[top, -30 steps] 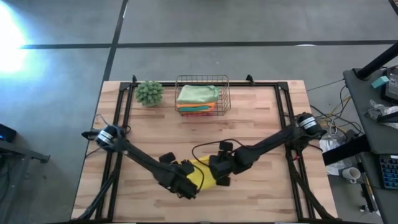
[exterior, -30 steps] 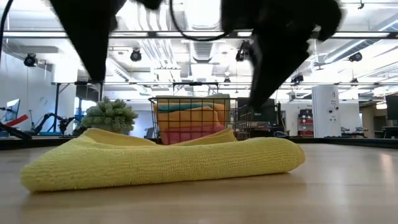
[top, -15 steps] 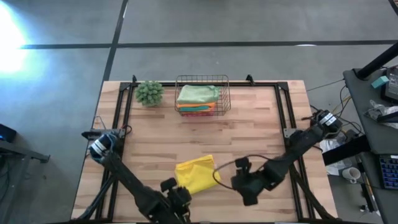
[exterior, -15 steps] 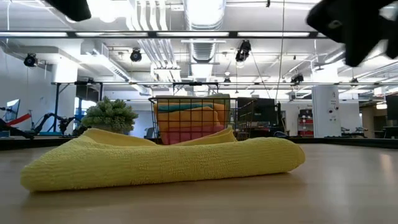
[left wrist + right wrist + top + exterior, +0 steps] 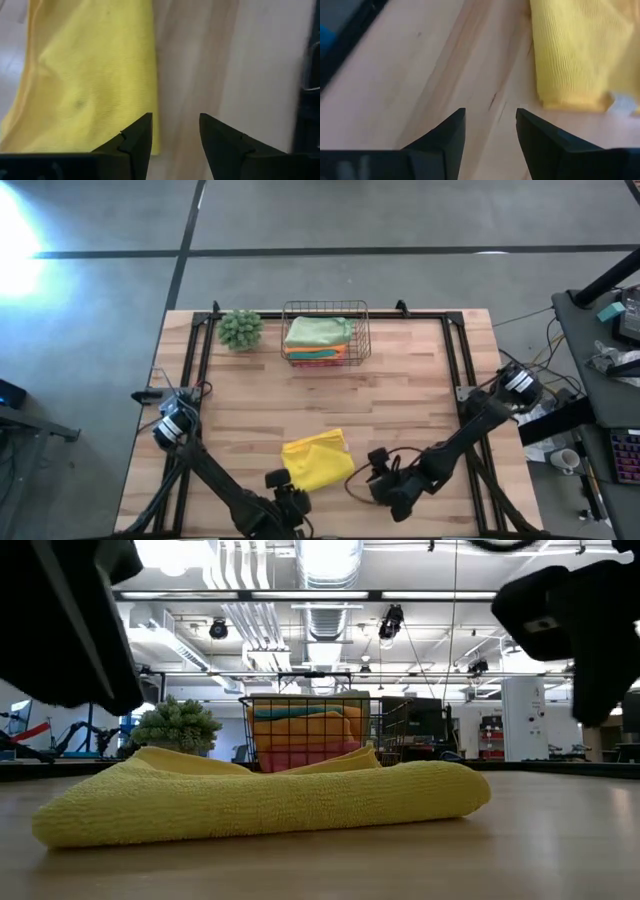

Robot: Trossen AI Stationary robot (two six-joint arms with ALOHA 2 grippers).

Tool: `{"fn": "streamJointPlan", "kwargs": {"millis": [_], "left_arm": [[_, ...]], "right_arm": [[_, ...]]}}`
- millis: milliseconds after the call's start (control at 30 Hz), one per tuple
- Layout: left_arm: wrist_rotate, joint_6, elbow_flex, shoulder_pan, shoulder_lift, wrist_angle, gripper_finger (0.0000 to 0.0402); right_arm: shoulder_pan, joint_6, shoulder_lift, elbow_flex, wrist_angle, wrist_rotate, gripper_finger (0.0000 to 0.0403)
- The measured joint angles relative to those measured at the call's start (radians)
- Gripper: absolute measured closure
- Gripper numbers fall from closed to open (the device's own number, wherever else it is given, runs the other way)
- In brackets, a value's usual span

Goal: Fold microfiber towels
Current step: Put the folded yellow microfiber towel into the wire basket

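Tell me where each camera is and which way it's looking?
High: above the table, looking straight down; yellow towel, basket, both arms.
Low: at tabletop height, looking level across the towel toward the basket; dark arm parts above.
Left wrist: on the left arm, past the open left tool.
Right wrist: past the open right tool.
All four share the towel.

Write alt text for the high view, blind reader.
A folded yellow towel lies on a wooden table, with the open left gripper and right gripper empty on either side. At the far edge, a wire basket holds stacked towels beside a green plant.
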Motion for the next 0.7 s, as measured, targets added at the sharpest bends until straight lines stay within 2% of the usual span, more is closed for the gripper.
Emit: {"fn": "streamJointPlan", "kwargs": {"millis": [233, 400, 700], "left_arm": [[-0.002, 0.008, -0.03, 0.02, 0.0, -0.03, 0.0254], [-0.002, 0.082, -0.031, 0.029, 0.0, -0.017, 0.0254], [0.002, 0.084, -0.102, 0.034, -0.001, 0.045, 0.0254]], "right_arm": [[-0.012, -0.192, 0.096, 0.08, 0.017, 0.118, 0.0225], [-0.052, -0.247, 0.157, 0.137, 0.009, 0.121, 0.0223], [-0.107, -0.251, 0.193, 0.165, 0.004, 0.121, 0.0222]]}}
